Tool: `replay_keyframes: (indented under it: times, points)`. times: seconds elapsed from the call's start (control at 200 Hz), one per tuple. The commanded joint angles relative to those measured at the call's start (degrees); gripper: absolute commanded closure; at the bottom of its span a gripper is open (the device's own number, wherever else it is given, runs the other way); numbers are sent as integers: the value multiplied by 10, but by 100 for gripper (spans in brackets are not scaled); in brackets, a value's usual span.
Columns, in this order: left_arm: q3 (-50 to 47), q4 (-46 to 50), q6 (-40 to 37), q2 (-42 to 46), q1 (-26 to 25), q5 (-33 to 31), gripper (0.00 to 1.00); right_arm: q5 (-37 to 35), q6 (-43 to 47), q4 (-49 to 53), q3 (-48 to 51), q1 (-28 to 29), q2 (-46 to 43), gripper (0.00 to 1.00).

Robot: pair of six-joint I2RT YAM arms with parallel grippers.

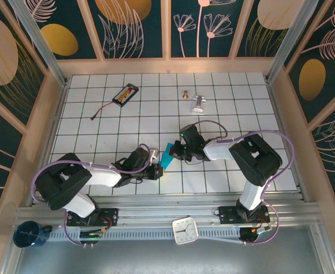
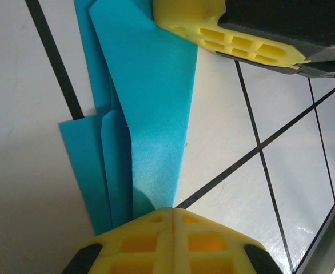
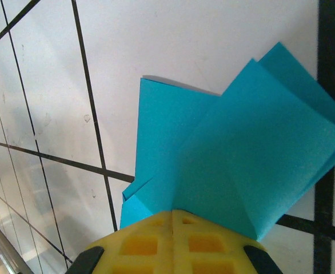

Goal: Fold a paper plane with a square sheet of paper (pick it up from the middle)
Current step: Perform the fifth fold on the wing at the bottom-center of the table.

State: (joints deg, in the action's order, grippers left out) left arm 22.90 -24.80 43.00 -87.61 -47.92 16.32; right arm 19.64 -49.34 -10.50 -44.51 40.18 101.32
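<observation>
The teal-blue sheet of paper [image 1: 166, 155] is folded into a narrow, layered paper plane shape and is held just above the white grid table between both grippers. My left gripper [image 1: 156, 170] is shut on its near end; in the left wrist view the paper [image 2: 150, 114] runs into the closed yellow fingertips [image 2: 173, 212]. My right gripper [image 1: 176, 151] is shut on the other end, its yellow finger [image 2: 224, 34] showing in the left wrist view. In the right wrist view the folded layers [image 3: 242, 154] fan out from its closed jaws [image 3: 173, 213].
A black battery pack [image 1: 126, 94] with a wire lies at the back left. A small brass piece [image 1: 185, 95] and a silver metal piece [image 1: 199, 103] lie at the back centre. A white clock [image 1: 185, 231] sits on the front rail. Wooden walls [image 1: 56, 103] border the table.
</observation>
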Motion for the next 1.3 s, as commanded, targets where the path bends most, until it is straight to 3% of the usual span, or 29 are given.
replay_keyframes:
  times: [0.0, 0.4, 0.681, 1.026, 1.296]
  points:
    - [-32, 133, -15, -2, -2, 31, 100, -50, 16, 59, 3, -2, 34, 96]
    - [-16, 227, -40, 62, -8, 36, 100, -50, 16, 64, 0, -3, 39, 96]
    - [21, 126, 10, 145, -8, 51, 100, -49, 18, 61, 0, -3, 41, 96]
    - [91, 126, -27, 22, 0, 40, 100, -50, 18, 65, -3, -3, 41, 97]
    - [82, 143, -62, -23, 9, 22, 100, -51, 20, 68, -4, -4, 40, 96]
